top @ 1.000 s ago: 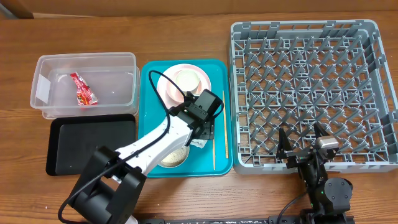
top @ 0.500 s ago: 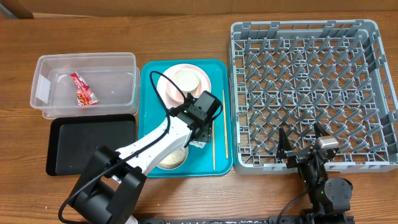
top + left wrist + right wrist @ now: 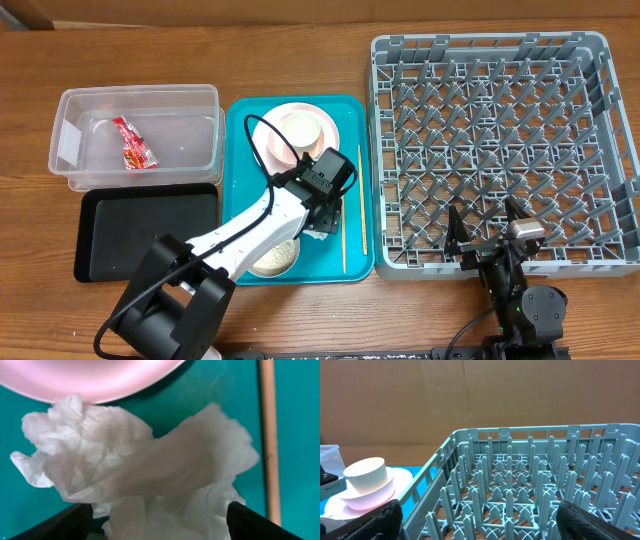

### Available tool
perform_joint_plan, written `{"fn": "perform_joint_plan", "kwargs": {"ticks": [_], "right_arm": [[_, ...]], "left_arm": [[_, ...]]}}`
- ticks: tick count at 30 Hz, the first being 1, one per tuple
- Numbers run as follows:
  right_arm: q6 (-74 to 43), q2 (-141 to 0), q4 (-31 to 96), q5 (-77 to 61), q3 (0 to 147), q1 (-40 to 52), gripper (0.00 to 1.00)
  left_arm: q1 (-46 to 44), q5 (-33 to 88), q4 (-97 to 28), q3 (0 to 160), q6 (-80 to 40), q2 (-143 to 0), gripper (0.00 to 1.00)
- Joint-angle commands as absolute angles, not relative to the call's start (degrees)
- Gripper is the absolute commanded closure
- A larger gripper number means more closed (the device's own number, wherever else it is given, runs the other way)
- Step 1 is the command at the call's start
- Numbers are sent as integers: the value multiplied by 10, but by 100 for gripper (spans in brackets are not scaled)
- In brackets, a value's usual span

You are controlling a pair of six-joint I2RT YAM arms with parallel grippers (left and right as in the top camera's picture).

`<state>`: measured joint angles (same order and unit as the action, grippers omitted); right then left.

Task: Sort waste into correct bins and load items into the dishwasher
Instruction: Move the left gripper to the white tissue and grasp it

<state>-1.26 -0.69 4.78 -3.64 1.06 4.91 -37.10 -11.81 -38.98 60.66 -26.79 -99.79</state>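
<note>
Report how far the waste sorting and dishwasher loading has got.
Done: small crinkled red wrapper lies in the clear plastic tub. In hand: left gripper, jaws open, straddles the crumpled white napkin on the teal tray. Remaining: pink plate, pale cup, whitish bowl, wooden chopsticks, outside the empty grey peg rack.

The left tool has slid slightly toward the lower left of the overhead frame, coming lower over the teal tray and hiding more of the crumpled white napkin beneath it
</note>
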Motion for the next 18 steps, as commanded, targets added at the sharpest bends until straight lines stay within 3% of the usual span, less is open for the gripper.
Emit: {"fn": "perform_joint_plan", "kwargs": {"ticks": [1, 18], "right_arm": [[-10, -2, 45, -36, 4, 51, 0], [-10, -2, 45, -36, 4, 51, 0]], "left_arm": [[-371, -102, -374, 602, -257, -1001, 14], [-371, -90, -366, 602, -257, -1001, 26]]}}
